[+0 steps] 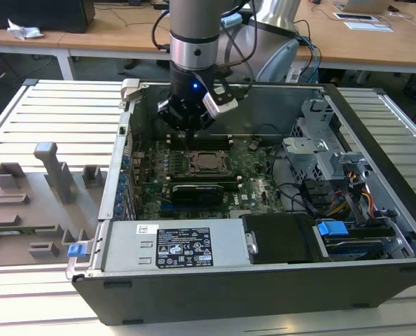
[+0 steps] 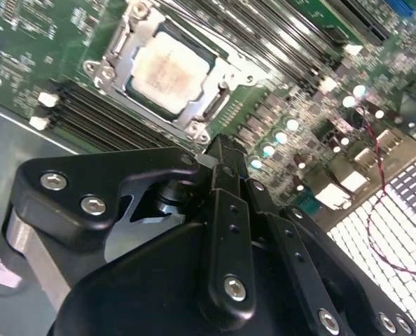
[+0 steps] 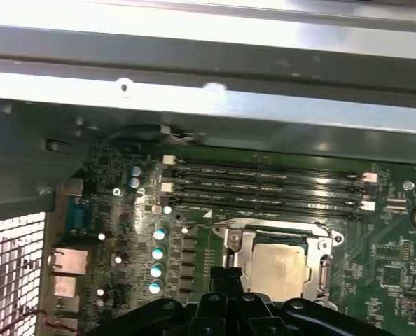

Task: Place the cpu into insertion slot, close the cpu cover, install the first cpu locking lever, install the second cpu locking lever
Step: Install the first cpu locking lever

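The cpu lies flat in the insertion slot on the green board, its silvery top showing. The cpu cover is a silver frame lying down around the chip's edges; it also appears in the first wrist view as the cpu cover around the cpu. My gripper hovers above the board beside the socket, fingers together and empty. In the exterior view the gripper hangs just behind the socket and slightly toward that view's left of the cpu.
Long black memory slots run beside the socket. A black card, a labelled power supply, a metal drive cage and cables crowd the case. Grey fixtures stand on the table at the exterior view's left.
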`<state>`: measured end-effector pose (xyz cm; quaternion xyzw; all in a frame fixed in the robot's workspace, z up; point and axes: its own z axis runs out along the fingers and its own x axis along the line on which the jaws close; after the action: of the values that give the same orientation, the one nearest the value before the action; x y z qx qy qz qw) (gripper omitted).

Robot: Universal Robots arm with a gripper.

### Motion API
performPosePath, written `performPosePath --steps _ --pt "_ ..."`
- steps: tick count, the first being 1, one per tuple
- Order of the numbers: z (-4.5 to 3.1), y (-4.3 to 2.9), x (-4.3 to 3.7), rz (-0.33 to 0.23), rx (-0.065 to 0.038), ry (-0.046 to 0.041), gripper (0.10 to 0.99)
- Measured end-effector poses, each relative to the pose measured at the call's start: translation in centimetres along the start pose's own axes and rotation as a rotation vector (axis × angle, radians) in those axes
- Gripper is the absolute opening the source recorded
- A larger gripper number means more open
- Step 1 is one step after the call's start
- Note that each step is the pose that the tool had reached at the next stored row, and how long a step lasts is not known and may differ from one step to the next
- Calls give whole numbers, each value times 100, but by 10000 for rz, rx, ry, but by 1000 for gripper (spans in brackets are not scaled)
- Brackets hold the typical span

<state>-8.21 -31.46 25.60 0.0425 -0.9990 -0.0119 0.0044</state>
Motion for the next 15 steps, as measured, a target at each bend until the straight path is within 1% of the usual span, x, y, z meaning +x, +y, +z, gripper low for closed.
performPosePath --steps 1,4,7,12,15 --pt "0 3 37 -1 0 1 106" --pt "1 9 106 0 0 0 106" --pt "2 13 156 -1 0 0 106" --pt "3 24 283 -1 0 0 106" --pt "3 28 329 -1 0 0 106"
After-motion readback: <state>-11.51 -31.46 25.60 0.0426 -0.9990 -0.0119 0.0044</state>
